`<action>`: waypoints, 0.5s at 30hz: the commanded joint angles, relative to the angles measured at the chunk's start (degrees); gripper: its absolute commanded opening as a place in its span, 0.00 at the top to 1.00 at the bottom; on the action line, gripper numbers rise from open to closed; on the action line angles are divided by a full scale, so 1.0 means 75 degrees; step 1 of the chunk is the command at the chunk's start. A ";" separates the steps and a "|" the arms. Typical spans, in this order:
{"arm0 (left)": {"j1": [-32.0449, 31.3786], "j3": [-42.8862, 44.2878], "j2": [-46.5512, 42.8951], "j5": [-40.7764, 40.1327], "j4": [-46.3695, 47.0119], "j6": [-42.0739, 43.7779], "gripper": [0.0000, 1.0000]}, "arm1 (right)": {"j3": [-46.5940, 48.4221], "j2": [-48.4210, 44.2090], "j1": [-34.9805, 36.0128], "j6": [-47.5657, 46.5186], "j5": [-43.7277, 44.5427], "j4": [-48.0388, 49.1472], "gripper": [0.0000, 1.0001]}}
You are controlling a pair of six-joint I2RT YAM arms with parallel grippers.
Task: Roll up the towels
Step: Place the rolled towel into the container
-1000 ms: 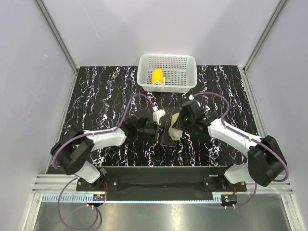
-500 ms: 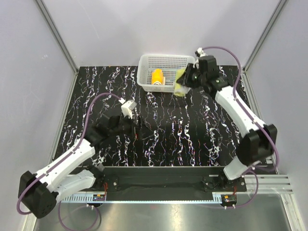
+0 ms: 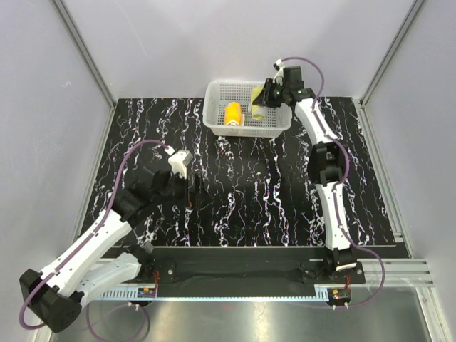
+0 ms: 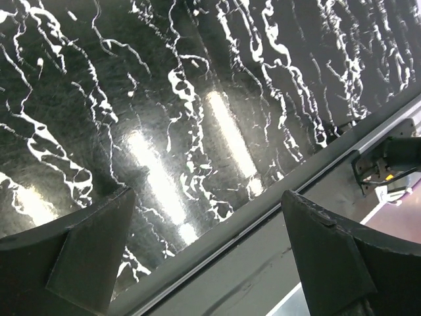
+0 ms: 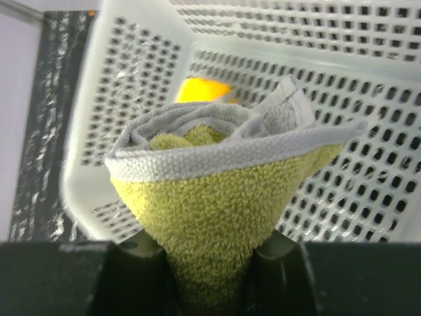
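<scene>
My right gripper (image 3: 265, 102) is shut on the rolled grey and yellow-green towel (image 3: 258, 103) and holds it over the white basket (image 3: 218, 87) at the back of the table. In the right wrist view the towel (image 5: 223, 204) is pinched between my fingers, its rolled end facing the camera above the basket floor (image 5: 368, 171). The rolled orange towel (image 3: 232, 113) lies inside the basket, and shows behind the grey roll in the right wrist view (image 5: 200, 89). My left gripper (image 3: 192, 191) is open and empty over the bare table at the left; in the left wrist view (image 4: 210, 263) nothing lies between its fingers.
The black marbled tabletop (image 3: 271, 199) spans the workspace, bounded by grey walls. In the left wrist view the table's metal edge rail (image 4: 276, 217) runs diagonally below the fingers.
My right arm has carried the grey towel from mid-table back to the basket and now holds it over it. My left arm has drawn back to the left, open and empty.
</scene>
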 commanded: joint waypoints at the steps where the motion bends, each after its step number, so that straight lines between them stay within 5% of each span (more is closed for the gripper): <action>1: 0.0045 0.0066 -0.0154 -0.0212 -0.0049 0.0280 0.01 | 0.1508 0.0723 -0.0221 -0.0307 -0.0091 -0.0752 0.86; 5: 0.0173 0.0101 -0.0026 -0.0095 0.0021 0.0327 0.01 | 0.0866 0.0737 -0.0374 -0.0284 0.0342 -0.0529 0.80; 15: 0.0490 0.0066 0.0185 0.0315 0.0092 0.0374 0.01 | 0.1310 0.1359 -0.0385 -0.0717 0.2182 -0.2439 0.71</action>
